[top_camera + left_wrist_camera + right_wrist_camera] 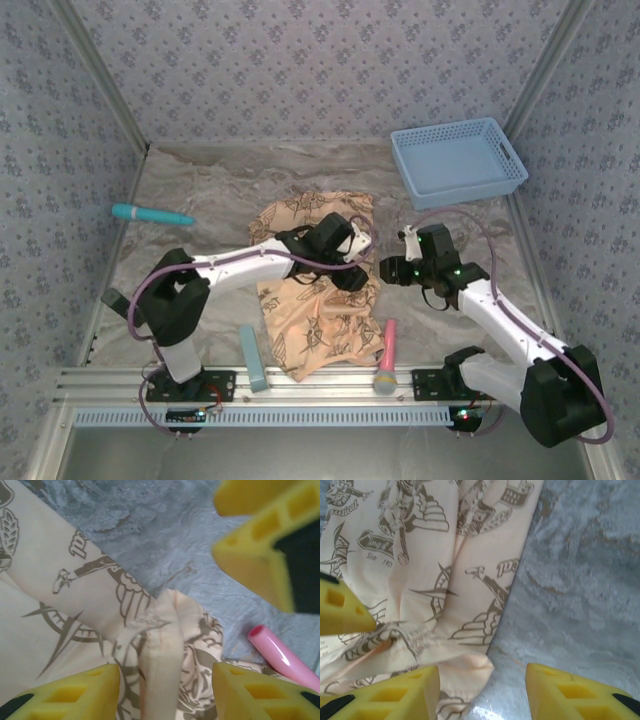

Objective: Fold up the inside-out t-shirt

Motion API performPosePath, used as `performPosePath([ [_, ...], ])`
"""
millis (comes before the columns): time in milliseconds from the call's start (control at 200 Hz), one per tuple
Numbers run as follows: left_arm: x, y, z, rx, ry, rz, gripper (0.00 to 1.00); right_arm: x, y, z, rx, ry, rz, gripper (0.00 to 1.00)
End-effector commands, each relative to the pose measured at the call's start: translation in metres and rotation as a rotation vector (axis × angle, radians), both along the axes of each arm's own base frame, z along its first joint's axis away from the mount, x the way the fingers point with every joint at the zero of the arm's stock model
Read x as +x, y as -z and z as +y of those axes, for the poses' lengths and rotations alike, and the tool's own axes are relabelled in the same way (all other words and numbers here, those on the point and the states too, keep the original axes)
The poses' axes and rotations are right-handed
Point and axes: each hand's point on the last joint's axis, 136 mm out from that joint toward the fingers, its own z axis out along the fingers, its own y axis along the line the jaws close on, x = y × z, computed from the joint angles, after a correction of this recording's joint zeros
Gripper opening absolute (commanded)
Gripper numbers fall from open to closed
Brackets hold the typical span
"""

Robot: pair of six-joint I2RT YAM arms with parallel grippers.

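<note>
A: Where is the inside-out t-shirt (320, 320)?
B: Spread on the counter (230, 180), centre, reaching the near edge.
A: Left tool (166, 690) state?
B: Open, jaws astride a raised fold of the shirt, not clamped.
A: Right tool (482, 690) state?
B: Open, over the shirt's right edge, gripping nothing

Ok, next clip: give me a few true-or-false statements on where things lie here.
1. The t-shirt lies in the blue basket. False: it lies on the table, apart from the basket.
2. The left claw and right claw both stand open. True.
3. The pink-handled tool lies by the left wall. False: it lies beside the t-shirt's near right edge.
4. A teal pen lies left of the t-shirt. True.
</note>
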Motion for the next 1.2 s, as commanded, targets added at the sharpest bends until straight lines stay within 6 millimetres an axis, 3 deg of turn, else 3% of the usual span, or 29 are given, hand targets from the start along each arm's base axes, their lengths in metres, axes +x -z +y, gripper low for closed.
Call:
performPosePath([
  [0, 0.003, 0.009, 0.0, 0.094, 0.022, -0.023, 0.51, -0.011, 0.004, -0.004, 0.023, 0.027, 0.038, 0.5],
  [255, 0.011, 0.009, -0.007, 0.19, 0.065, -0.12, 0.45, -0.008, 0.006, -0.012, 0.016, 0.065, 0.016, 0.51],
  [290, 0.013, 0.009, -0.007, 0.205, 0.071, -0.133, 0.38, -0.007, 0.006, -0.013, 0.017, 0.07, 0.013, 0.51],
  [355, 0.016, 0.009, -0.007, 0.227, 0.072, -0.145, 0.16, -0.007, 0.007, -0.013, 0.021, 0.07, 0.01, 0.5],
  [440, 0.022, 0.001, -0.004, 0.242, 0.056, -0.171, 0.0, -0.013, 0.008, -0.002, 0.053, -0.017, -0.011, 0.49],
  [540, 0.025, -0.019, 0.0, 0.186, 0.019, -0.132, 0.0, -0.029, 0.002, 0.026, 0.117, -0.215, -0.12, 0.48],
  [695, 0.022, -0.047, 0.004, 0.007, -0.032, 0.025, 0.0, -0.038, -0.016, 0.047, 0.059, -0.408, -0.397, 0.46],
  [795, 0.02, -0.053, 0.01, -0.043, -0.07, 0.09, 0.0, -0.032, -0.022, 0.051, 0.023, -0.428, -0.494, 0.48],
  [970, 0.013, -0.056, 0.012, -0.081, -0.088, 0.147, 0.0, -0.011, -0.019, 0.054, -0.058, -0.4, -0.516, 0.47],
  [1144, 0.014, -0.056, 0.012, -0.097, -0.095, 0.165, 0.0, -0.007, -0.02, 0.08, -0.111, -0.492, -0.553, 0.46],
  [1194, 0.015, -0.057, 0.013, -0.099, -0.098, 0.164, 0.0, -0.009, -0.019, 0.084, -0.121, -0.517, -0.544, 0.32],
])
